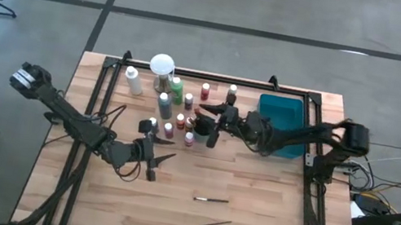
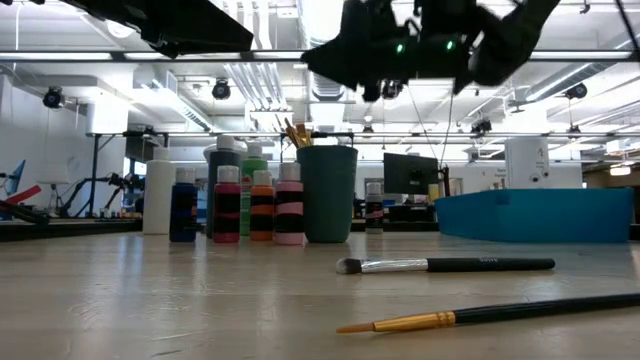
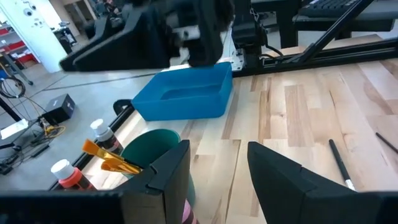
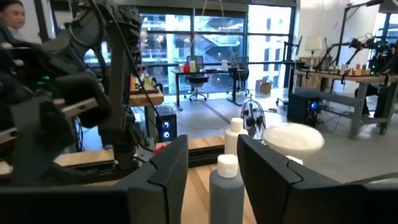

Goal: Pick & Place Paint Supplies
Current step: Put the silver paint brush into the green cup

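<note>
White-capped bottles (image 1: 174,110) in red, maroon, green and grey are clustered at the table's (image 1: 264,223) 12 o'clock. Two thin dark brushes (image 1: 211,200) are seen at 6 o'clock. The left gripper (image 1: 153,154) is parted, empty. The right gripper (image 1: 211,123), over the cluster, is parted, holding nothing.

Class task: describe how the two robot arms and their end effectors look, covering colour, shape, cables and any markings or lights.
Both arms are black, slim and jointed. The left arm has a pale grey block at its base end; the right arm has a bulky black housing. Thin dark cables run along them. Each end effector, left and right, has two flat, angular black fingers. The low view shows small green lights on an arm overhead.
</note>
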Available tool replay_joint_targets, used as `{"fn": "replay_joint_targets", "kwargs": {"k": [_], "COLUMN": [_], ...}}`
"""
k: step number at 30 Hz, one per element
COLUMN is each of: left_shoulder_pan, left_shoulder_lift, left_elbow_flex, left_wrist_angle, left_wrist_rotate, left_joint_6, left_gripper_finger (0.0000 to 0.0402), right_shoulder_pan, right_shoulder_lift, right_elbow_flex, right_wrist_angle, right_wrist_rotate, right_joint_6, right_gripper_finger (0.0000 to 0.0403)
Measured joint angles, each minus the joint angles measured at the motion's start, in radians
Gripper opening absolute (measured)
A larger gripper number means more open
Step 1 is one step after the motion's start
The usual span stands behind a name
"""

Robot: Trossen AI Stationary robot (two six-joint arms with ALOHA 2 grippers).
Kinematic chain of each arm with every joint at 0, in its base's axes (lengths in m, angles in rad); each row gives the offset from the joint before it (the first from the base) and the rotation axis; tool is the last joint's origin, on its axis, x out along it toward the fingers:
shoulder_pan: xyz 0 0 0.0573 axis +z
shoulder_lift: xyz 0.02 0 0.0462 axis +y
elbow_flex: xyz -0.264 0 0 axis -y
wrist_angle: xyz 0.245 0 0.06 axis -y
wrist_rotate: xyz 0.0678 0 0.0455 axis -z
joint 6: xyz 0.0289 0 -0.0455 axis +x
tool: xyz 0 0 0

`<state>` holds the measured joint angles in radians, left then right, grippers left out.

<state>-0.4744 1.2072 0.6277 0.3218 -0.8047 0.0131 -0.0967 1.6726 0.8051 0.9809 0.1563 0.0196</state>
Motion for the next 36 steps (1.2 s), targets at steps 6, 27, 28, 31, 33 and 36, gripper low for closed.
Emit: {"fn": "replay_joint_targets", "kwargs": {"k": [6, 27, 28, 31, 33, 36], "left_shoulder_pan": [0.000, 0.000, 0.000, 0.000, 0.000, 0.000], "left_shoulder_lift": [0.000, 0.001, 0.001, 0.001, 0.001, 0.001], "left_elbow_flex": [0.000, -0.011, -0.011, -0.011, -0.011, -0.011], "left_wrist_angle": [-0.001, -0.009, -0.009, -0.009, -0.009, -0.009], "left_wrist_rotate": [0.025, 0.029, 0.029, 0.029, 0.030, 0.046], "left_joint_6": [-0.035, -0.078, -0.078, -0.078, -0.078, -0.082], "left_gripper_finger": [0.0167, 0.0167, 0.0167, 0.0167, 0.0167, 0.0167], "right_shoulder_pan": [0.006, 0.041, 0.043, 0.053, 0.064, 0.089], "right_shoulder_lift": [-0.139, -0.156, -0.156, -0.156, -0.159, -0.165], "right_elbow_flex": [0.000, 0.003, 0.004, 0.004, 0.004, 0.004], "right_wrist_angle": [-0.223, -0.297, -0.297, -0.297, -0.298, -0.301], "right_wrist_rotate": [0.000, 0.000, 0.000, 0.000, 0.001, 0.001], "right_joint_6": [0.001, -0.020, -0.023, -0.031, -0.050, -0.071], "right_gripper_finger": [0.0105, 0.0025, 0.0022, 0.0014, 0.0010, 0.0009]}}
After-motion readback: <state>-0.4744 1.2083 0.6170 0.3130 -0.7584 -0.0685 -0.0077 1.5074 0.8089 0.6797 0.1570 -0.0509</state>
